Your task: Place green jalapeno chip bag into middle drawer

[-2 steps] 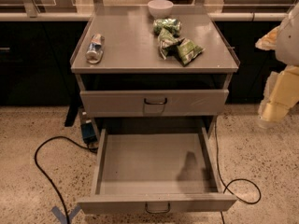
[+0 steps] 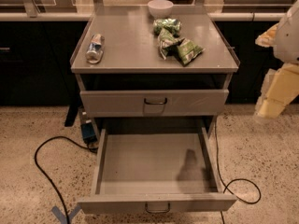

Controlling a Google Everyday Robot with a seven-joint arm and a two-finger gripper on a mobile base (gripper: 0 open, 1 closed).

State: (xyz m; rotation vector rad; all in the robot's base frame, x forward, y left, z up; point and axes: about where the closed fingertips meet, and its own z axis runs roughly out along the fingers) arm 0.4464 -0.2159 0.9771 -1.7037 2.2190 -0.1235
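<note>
The green jalapeno chip bag [image 2: 182,49] lies crumpled on the right half of the grey cabinet top [image 2: 126,50], with pale silvery patches showing. A smaller, darker green can [image 2: 166,26] lies just behind it. The middle drawer [image 2: 154,164] is pulled out wide open below, and nothing lies inside it; its dark loop handle [image 2: 157,208] faces me. The upper drawer front [image 2: 154,101] is closed. My gripper [image 2: 273,94] hangs at the far right edge of the view, beside the cabinet and to the right of the bag, touching nothing.
A white bowl [image 2: 160,7] stands at the back of the cabinet top. A crushed can [image 2: 95,48] lies on its left side. A black cable [image 2: 46,171] loops over the speckled floor on the left and another [image 2: 240,190] on the right. Dark counters stand behind.
</note>
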